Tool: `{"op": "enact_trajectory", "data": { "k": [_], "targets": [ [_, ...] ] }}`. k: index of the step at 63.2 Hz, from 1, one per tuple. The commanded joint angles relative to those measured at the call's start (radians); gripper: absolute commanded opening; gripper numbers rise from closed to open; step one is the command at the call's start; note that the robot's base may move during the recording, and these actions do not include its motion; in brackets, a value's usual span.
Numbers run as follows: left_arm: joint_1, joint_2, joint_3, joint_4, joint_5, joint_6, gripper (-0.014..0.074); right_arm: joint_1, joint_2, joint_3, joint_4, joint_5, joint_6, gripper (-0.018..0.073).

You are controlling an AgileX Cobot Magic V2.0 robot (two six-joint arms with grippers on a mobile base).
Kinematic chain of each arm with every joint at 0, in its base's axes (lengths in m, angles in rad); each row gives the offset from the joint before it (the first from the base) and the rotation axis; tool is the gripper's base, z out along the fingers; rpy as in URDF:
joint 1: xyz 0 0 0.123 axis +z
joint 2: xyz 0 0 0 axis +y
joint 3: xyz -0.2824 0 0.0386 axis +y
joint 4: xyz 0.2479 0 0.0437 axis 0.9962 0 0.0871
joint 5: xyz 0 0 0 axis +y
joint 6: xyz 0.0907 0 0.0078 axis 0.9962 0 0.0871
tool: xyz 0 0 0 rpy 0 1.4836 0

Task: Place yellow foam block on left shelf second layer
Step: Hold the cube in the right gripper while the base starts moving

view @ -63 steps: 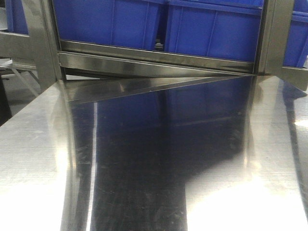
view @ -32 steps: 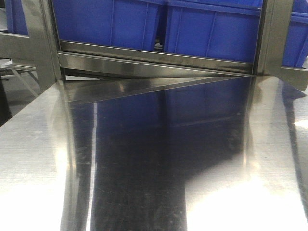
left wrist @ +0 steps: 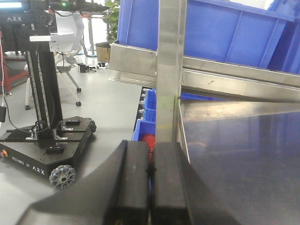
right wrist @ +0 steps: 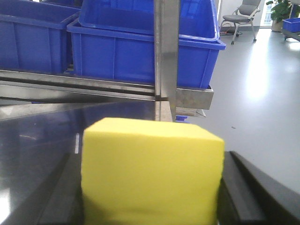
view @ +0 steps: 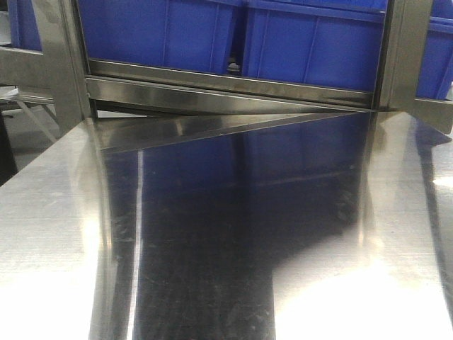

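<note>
The yellow foam block [right wrist: 150,173] fills the lower middle of the right wrist view. My right gripper [right wrist: 151,192] is shut on it, with a dark finger [right wrist: 243,194] showing on either side. Beyond the block stand a steel shelf post [right wrist: 166,56] and a shelf layer [right wrist: 93,86] carrying blue bins [right wrist: 140,47]. My left gripper [left wrist: 151,161] is shut with nothing between its black fingers; it hovers beside the shelf's left post [left wrist: 168,70], at the edge of the steel surface [left wrist: 243,154]. The front view shows only the steel surface [view: 212,234] and shelf rail [view: 226,85], with neither gripper nor block.
Blue bins [view: 311,42] line the shelf layer ahead. Below the steel surface's left edge sits another blue bin [left wrist: 147,105] with red items. A black wheeled ARX base with a mast [left wrist: 47,140] stands on the floor at left. An office chair [right wrist: 239,18] is far right.
</note>
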Motion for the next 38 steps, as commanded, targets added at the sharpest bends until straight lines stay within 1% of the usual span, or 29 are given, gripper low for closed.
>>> {"op": "enact_trajectory", "data": {
  "k": [1, 5, 12, 38],
  "targets": [
    [0.000, 0.008, 0.026, -0.002, -0.088, -0.004, 0.0136, -0.005, 0.002, -0.029, -0.005, -0.086, -0.009, 0.0289],
    [0.000, 0.007, 0.026, -0.002, -0.082, -0.004, 0.0136, -0.005, 0.002, -0.029, -0.005, -0.086, -0.009, 0.0289],
    [-0.023, 0.001, 0.026, -0.002, -0.082, -0.004, 0.0136, -0.005, 0.002, -0.029, -0.005, -0.086, -0.009, 0.0289],
    [-0.023, 0.001, 0.026, -0.002, -0.088, -0.004, 0.0136, -0.005, 0.002, -0.029, -0.005, -0.086, -0.009, 0.0289]
  ]
}}
